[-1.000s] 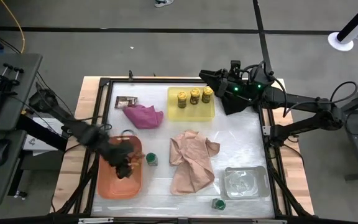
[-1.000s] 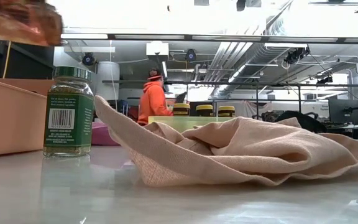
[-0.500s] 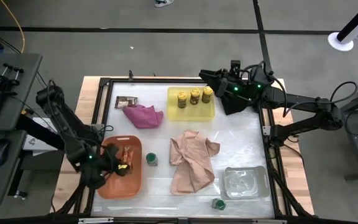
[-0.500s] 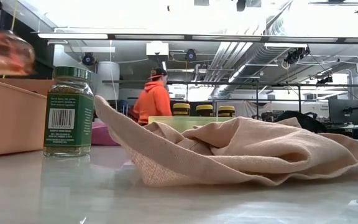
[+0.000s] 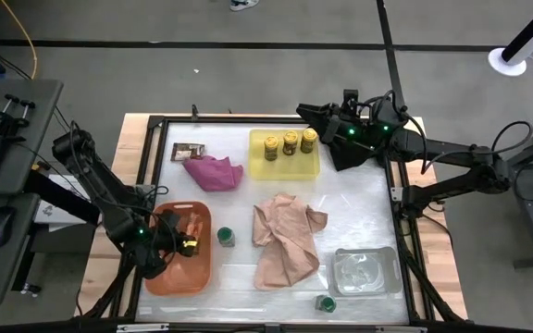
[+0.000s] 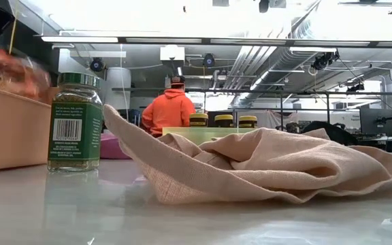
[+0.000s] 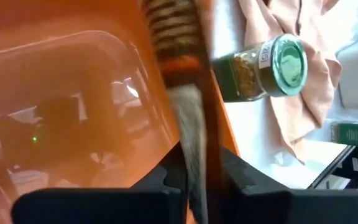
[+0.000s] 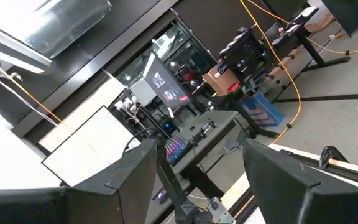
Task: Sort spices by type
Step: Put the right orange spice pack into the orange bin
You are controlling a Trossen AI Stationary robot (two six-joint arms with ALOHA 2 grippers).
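Now that it has swung back, the left gripper (image 5: 176,248) is lowering its pinched packet (image 7: 188,112) into the orange tray (image 5: 181,277), lower left.

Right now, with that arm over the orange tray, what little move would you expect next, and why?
Probably the left gripper should lower a little and open. Its fingers are shut on a flat brown-orange packet hanging over the orange tray, where no other packets lie. The right gripper waits at the table's far edge, near the yellow tray.
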